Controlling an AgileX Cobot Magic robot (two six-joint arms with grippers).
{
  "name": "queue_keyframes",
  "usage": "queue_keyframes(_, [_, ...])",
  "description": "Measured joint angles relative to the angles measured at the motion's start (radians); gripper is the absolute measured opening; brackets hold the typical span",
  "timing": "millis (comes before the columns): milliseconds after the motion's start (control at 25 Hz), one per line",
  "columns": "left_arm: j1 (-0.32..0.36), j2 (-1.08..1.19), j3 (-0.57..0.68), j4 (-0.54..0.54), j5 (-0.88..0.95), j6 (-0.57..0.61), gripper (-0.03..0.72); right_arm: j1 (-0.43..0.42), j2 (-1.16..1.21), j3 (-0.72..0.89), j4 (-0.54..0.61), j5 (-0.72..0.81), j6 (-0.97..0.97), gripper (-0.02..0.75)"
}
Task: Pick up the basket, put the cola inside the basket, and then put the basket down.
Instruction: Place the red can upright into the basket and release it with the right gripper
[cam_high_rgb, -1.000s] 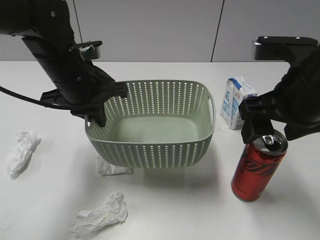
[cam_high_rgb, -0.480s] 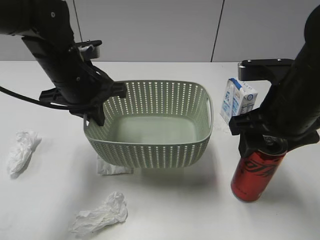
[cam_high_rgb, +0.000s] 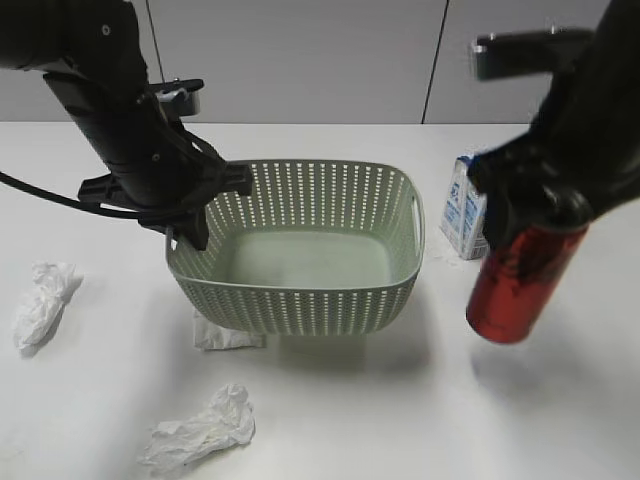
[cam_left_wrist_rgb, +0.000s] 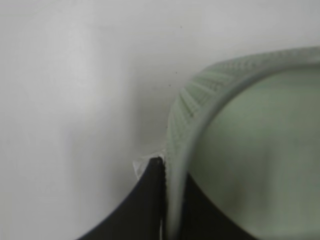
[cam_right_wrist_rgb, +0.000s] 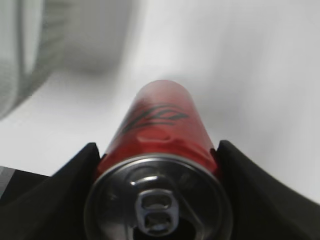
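The sage-green basket (cam_high_rgb: 300, 290) hangs a little above the table, empty inside. My left gripper (cam_high_rgb: 190, 232) is shut on its left rim; in the left wrist view the rim (cam_left_wrist_rgb: 190, 150) runs between my black fingers (cam_left_wrist_rgb: 172, 195). My right gripper (cam_high_rgb: 535, 215) is shut on the top of the red cola can (cam_high_rgb: 515, 285) and holds it tilted in the air, to the right of the basket. In the right wrist view the can (cam_right_wrist_rgb: 160, 135) sits between both fingers (cam_right_wrist_rgb: 157, 165), pull-tab top toward the camera.
A white-and-blue milk carton (cam_high_rgb: 462, 215) stands behind the can, right of the basket. Crumpled tissues lie at the far left (cam_high_rgb: 42, 300), under the basket's front left corner (cam_high_rgb: 222, 335) and at the front (cam_high_rgb: 200, 428). A grey wall runs behind the table.
My right gripper closed down onto the cola can and lifted it off the table, tilting it. The basket, held by my left gripper, shifted very slightly.
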Motion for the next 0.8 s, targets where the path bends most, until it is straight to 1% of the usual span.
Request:
queue_keyframes(200, [0.000,0.000,0.000,0.030,0.001,0.000,-0.001,0.016,0.006,-0.274,0.045,0.009,-0.038,0.507])
queue_keyframes(360, [0.000,0.000,0.000,0.032,0.001,0.000,-0.001,0.074,0.057,-0.405,0.049,0.011,-0.064,0.507])
queue_keyframes(440, [0.000,0.000,0.000,0.032,0.001,0.000,-0.001,0.109,0.111,-0.442,0.052,0.012,-0.083,0.507])
queue_keyframes(560, [0.000,0.000,0.000,0.032,0.001,0.000,-0.001,0.154,0.217,-0.457,0.055,0.013,-0.110,0.507])
queue_keyframes(800, [0.000,0.000,0.000,0.032,-0.002,0.000,-0.001,0.167,0.388,-0.459,0.060,0.013,-0.142,0.507])
